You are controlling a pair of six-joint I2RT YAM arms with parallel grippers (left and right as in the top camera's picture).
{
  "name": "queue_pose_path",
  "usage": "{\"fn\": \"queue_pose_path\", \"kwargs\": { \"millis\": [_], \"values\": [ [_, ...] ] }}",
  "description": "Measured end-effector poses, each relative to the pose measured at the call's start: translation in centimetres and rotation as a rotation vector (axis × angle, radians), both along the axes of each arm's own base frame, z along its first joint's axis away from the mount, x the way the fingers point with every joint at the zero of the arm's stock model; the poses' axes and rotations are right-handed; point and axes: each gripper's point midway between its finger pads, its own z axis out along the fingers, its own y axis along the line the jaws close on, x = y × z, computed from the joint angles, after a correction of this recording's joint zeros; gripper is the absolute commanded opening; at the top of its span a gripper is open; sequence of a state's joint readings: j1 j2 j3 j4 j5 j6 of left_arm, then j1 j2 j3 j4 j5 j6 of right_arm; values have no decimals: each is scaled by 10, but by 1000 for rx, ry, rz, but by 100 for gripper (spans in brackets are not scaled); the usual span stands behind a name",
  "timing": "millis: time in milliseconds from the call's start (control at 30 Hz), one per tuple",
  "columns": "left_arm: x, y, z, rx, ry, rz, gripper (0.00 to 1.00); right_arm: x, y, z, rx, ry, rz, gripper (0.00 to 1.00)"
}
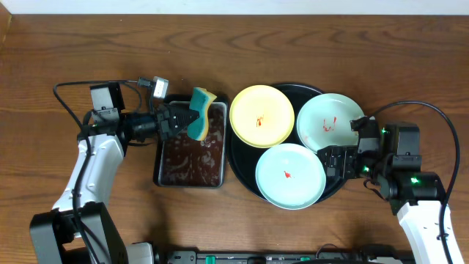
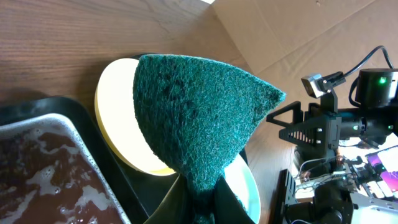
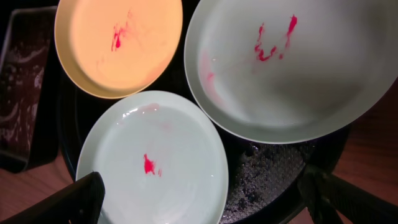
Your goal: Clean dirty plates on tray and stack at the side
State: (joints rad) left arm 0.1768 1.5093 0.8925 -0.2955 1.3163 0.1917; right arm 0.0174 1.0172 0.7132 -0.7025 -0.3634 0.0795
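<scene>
Overhead: your left gripper [image 1: 182,117] is clamped on the sponge [image 1: 200,111] above the pan [image 1: 158,172]. Carry it right to the yellow plate [image 1: 261,115] on the tray [image 1: 238,165].

Left wrist: the yellow face leads, so land it flat.

Right wrist: your right gripper [image 3: 202,193] is spread wide and empty, seemingly over the near mint plate [image 3: 155,162]. Brace that plate's rim.

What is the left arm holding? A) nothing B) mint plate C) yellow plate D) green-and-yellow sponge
D: the left jaws are shut on the sponge, which hangs over the pan of brown soapy liquid.
</scene>
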Motion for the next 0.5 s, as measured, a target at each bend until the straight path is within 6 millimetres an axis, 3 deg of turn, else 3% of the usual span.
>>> {"fn": "queue_pose_path", "kwargs": {
  "millis": [500],
  "values": [
    [-1,-1,2,-11,-2,-7,7,0,0,0,0,0,0,99]
  ]
}}
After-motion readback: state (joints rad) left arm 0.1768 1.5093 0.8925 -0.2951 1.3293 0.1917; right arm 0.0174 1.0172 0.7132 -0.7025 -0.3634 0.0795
